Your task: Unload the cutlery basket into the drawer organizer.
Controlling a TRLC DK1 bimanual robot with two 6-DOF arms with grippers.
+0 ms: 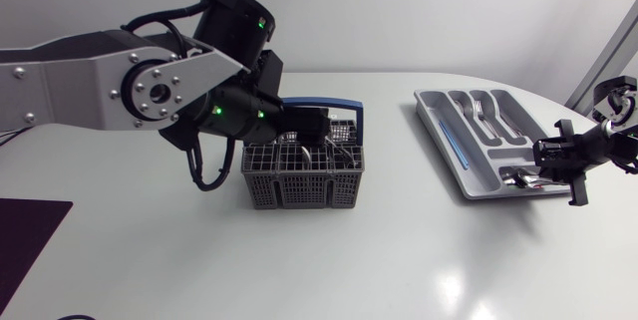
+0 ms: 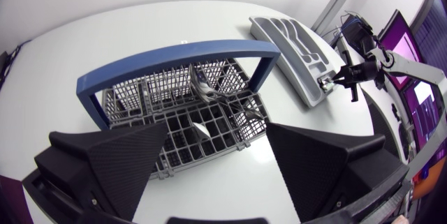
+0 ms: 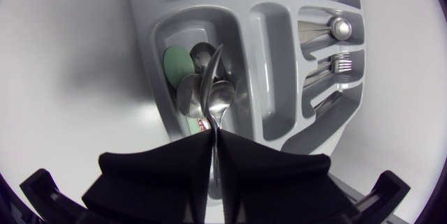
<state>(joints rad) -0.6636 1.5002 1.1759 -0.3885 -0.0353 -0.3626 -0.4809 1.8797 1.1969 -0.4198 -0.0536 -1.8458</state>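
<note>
The grey cutlery basket [image 1: 299,178] with a blue handle [image 2: 174,53] stands mid-table. A few pieces of cutlery [image 2: 204,89] still lean inside it. My left gripper [image 2: 216,132] hangs just above the basket, open wide with nothing between its fingers. The grey drawer organizer [image 1: 454,165] lies at the right. My right gripper [image 3: 214,144] is over the organizer's near compartment [image 3: 159,39], shut on the handle of a spoon [image 3: 218,100]. The spoon's bowl hangs down over other spoons [image 3: 187,93] lying there. In the head view the right gripper [image 1: 554,163] sits at the tray's front right corner.
Forks [image 3: 336,63] and another utensil [image 3: 334,26] lie in the organizer's long slots, and a blue strip [image 1: 454,147] lies in its narrow side slot. A dark mat [image 1: 28,245] covers the table's front left corner.
</note>
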